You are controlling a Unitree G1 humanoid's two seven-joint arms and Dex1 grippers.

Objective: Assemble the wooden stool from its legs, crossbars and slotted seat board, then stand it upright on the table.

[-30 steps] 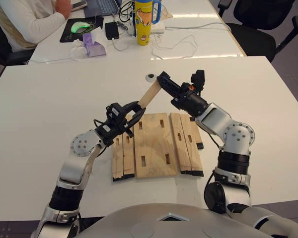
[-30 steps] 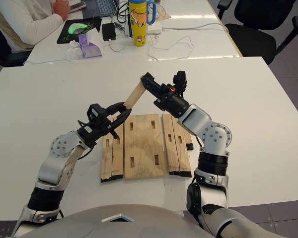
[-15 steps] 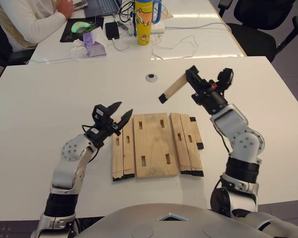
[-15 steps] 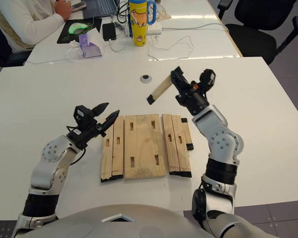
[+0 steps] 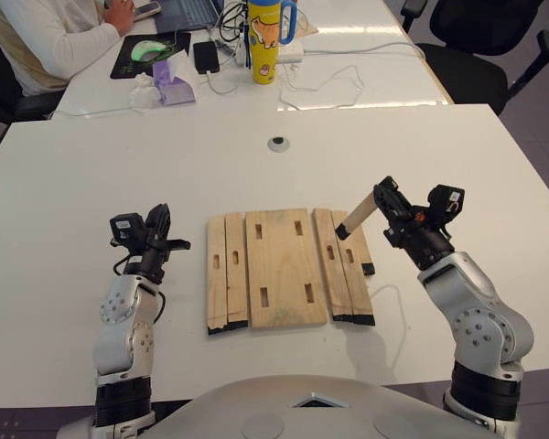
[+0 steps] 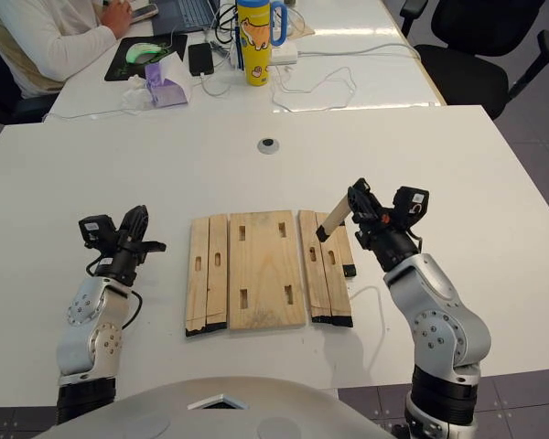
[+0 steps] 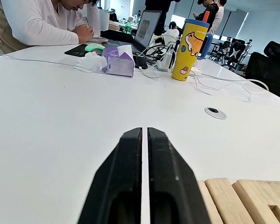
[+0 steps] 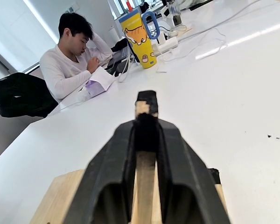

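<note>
My right gripper [image 5: 385,201] is shut on a short wooden crossbar [image 5: 357,216] with a dark end cap. It holds the crossbar tilted, low end just above the right-hand slotted boards [image 5: 346,265]. The wrist view shows the crossbar [image 8: 146,165] clamped between both fingers. A wide slotted seat board [image 5: 284,265] lies flat mid-table, with two narrow slotted boards [image 5: 227,271] beside it on the left. Left of those boards, low over the table, my left gripper [image 5: 157,240] is shut with nothing in it. Its fingers [image 7: 126,177] point along the table, the board ends [image 7: 233,196] off to one side.
A small round grommet [image 5: 276,144] sits in the table beyond the boards. On the desk behind stand a yellow mug [image 5: 264,37], a purple tissue box [image 5: 172,87] and loose cables [image 5: 329,82]. Bare white table [image 5: 91,174] lies on both sides of the boards.
My left gripper let go of the crossbar's lower end, drew back to the left and shut. The right gripper carried the crossbar right and down, over the right-hand boards.
</note>
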